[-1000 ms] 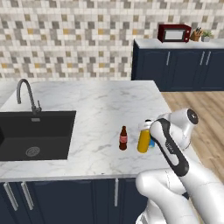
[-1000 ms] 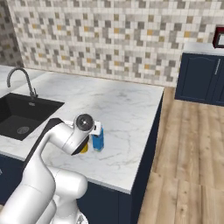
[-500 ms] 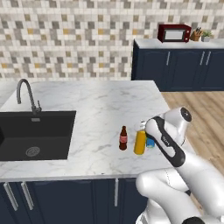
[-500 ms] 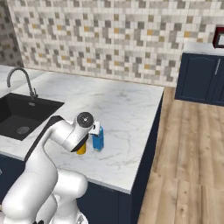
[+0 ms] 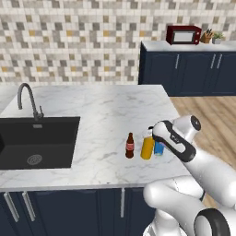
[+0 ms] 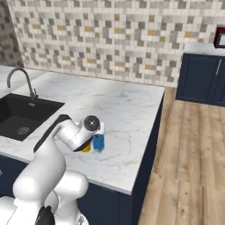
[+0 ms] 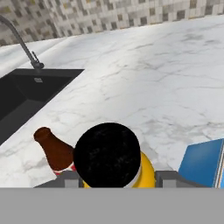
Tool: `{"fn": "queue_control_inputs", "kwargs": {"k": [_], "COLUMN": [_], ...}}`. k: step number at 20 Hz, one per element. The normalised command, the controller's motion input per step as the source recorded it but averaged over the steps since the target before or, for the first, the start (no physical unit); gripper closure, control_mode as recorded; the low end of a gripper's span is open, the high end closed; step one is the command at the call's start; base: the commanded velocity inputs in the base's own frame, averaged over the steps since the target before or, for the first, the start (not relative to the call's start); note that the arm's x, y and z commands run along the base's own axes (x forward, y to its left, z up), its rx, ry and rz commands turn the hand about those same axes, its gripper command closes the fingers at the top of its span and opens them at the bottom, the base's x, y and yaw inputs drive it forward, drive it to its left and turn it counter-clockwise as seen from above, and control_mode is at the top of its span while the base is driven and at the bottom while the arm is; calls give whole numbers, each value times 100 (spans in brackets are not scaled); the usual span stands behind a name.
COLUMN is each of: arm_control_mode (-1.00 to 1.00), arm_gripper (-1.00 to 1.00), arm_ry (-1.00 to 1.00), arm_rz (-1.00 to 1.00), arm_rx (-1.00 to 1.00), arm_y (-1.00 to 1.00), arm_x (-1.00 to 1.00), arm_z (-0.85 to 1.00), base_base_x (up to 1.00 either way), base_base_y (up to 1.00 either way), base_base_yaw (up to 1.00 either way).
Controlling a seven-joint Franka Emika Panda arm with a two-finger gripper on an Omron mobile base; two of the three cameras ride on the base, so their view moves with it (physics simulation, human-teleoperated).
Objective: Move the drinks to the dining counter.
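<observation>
- The jaws (image 7: 112,177) stand apart, one dark tip to each side of the yellow-orange bottle (image 7: 114,162), seen from above its black cap; whether the tips touch it I cannot tell.
- In the left base view the hand sits right above this bottle (image 5: 147,147), hiding its cap.
- The cola bottle (image 5: 130,146) stands upright just beside it on the sink side (image 7: 54,151).
- The blue carton (image 6: 98,142) stands just beside it on the other side (image 7: 203,162).
- All three drinks rest near the front edge of the white marble tabletop (image 5: 106,115).
- A black sink (image 5: 37,140) with a curved faucet (image 5: 28,99) is set into the same tabletop, well apart from the drinks.
</observation>
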Motion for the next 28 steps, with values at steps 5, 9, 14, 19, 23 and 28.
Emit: {"fn": "queue_control_inputs", "kwargs": {"k": [5, 9, 14, 19, 23, 28], "arm_control_mode": [-100, -100, -100, -100, -100, -100], "arm_gripper": [100, 100, 100, 100, -100, -100], "arm_ry": [-9, -6, -5, -4, -3, -8], "arm_rz": [0, 0, -1, -2, -1, 0], "arm_rx": [0, 0, 0, 0, 0, 0], "arm_y": [6, 16, 3, 2, 22, 37], "arm_x": [9, 11, 0, 0, -11, -54], "arm_z": [-59, -66, -71, -70, -53, -33], "base_base_x": [0, 0, 0, 0, 0, 0], "base_base_y": [0, 0, 0, 0, 0, 0], "base_base_yaw": [0, 0, 0, 0, 0, 0]}}
